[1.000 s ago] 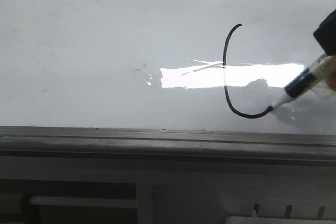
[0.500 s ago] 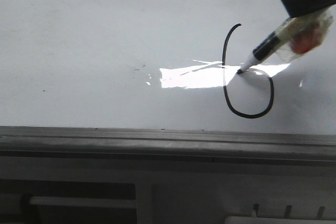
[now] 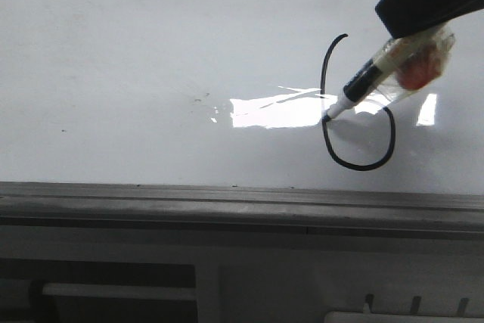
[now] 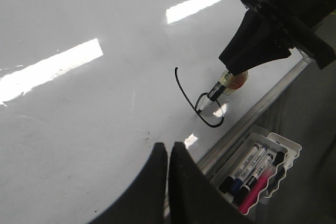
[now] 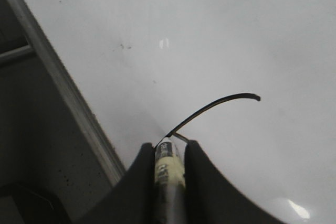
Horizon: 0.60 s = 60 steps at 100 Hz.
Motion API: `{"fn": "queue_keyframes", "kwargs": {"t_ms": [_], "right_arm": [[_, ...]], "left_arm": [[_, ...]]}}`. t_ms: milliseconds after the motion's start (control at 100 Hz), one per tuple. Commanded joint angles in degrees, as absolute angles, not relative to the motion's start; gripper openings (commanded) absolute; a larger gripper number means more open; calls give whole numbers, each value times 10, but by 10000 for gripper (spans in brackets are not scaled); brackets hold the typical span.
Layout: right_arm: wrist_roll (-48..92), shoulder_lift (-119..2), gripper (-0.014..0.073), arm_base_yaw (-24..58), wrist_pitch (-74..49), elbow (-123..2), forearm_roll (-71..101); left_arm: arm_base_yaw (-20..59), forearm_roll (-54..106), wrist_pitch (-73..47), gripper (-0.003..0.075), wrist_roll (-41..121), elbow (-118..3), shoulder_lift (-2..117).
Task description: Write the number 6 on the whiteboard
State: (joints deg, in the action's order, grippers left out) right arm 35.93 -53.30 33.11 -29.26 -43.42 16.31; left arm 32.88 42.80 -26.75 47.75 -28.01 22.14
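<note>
The number 6 (image 3: pixel 325 73) is a thin black line on the whiteboard (image 3: pixel 136 51), with a tall curved stem and a loop below. It also shows in the left wrist view (image 4: pixel 185 92) and the right wrist view (image 5: pixel 220 103). My right gripper (image 5: pixel 169 148) is shut on a marker pen (image 3: pixel 363 81), whose tip touches the board where the loop meets the stem. The pen shows between the fingers (image 5: pixel 169 169) and in the left wrist view (image 4: pixel 216 91). My left gripper (image 4: pixel 168 148) is shut and empty, above the board, apart from the 6.
The board's grey metal frame edge (image 3: pixel 227 198) runs along the front. A white tray (image 4: pixel 286 145) with several markers (image 4: pixel 252 171) sits just off the board's edge. A bright light reflection (image 3: pixel 272 111) lies left of the 6.
The pen drew the loop up from the bottom right and then moved left, closing it against the stem. The right gripper moved up and left with it.
</note>
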Motion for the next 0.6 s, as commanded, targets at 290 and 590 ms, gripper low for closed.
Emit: {"fn": "queue_keyframes", "kwargs": {"t_ms": [290, 590], "right_arm": [[360, -494, -64, 420, -374, -504, 177], [360, -575, -64, 503, -374, -504, 224]], "left_arm": [[330, 483, -284, 464, 509, -313, 386], [380, 653, -409, 440, 785, -392, 597]]}}
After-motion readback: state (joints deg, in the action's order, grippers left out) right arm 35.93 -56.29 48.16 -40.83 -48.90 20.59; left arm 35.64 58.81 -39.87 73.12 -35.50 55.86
